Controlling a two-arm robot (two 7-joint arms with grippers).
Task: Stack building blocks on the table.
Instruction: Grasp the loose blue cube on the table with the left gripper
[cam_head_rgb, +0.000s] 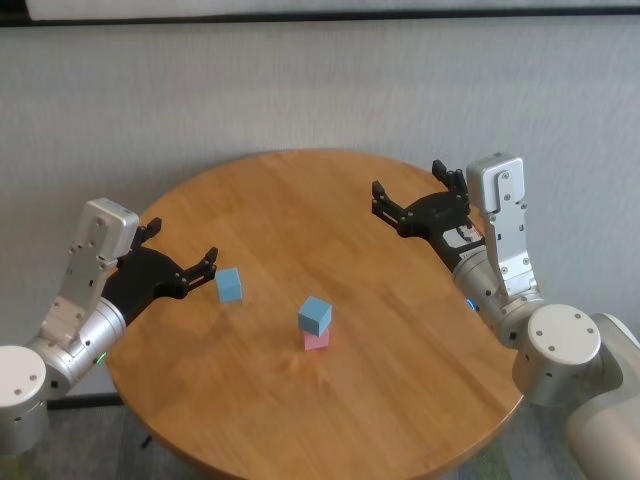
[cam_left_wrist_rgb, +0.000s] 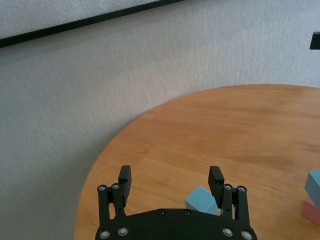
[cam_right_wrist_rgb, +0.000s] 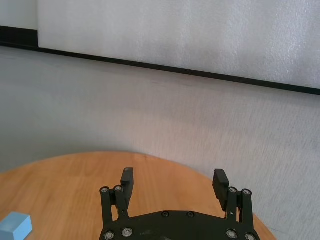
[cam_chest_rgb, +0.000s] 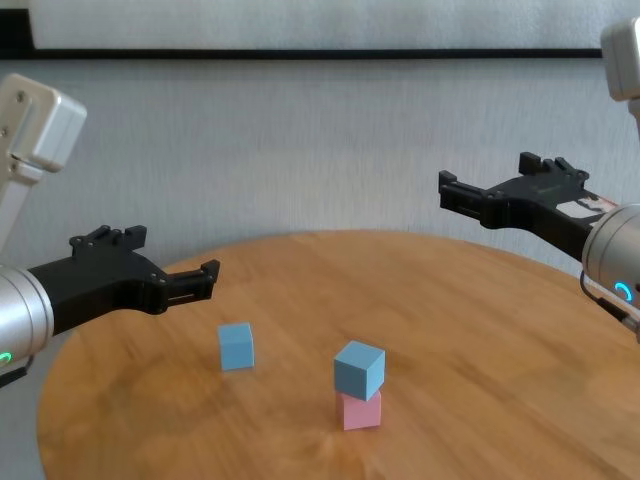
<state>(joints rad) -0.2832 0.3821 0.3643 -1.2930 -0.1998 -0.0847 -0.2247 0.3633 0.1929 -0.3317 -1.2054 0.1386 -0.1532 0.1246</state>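
Note:
On the round wooden table, a light blue block sits on a pink block, turned a little askew; this stack also shows in the chest view. A second light blue block lies alone on the table, left of the stack. My left gripper is open and empty, hovering just left of the lone block, which shows past its fingers in the left wrist view. My right gripper is open and empty, raised over the table's far right.
A grey wall stands close behind the table. The table's rim curves near my left gripper. Bare wood lies in front of and to the right of the stack.

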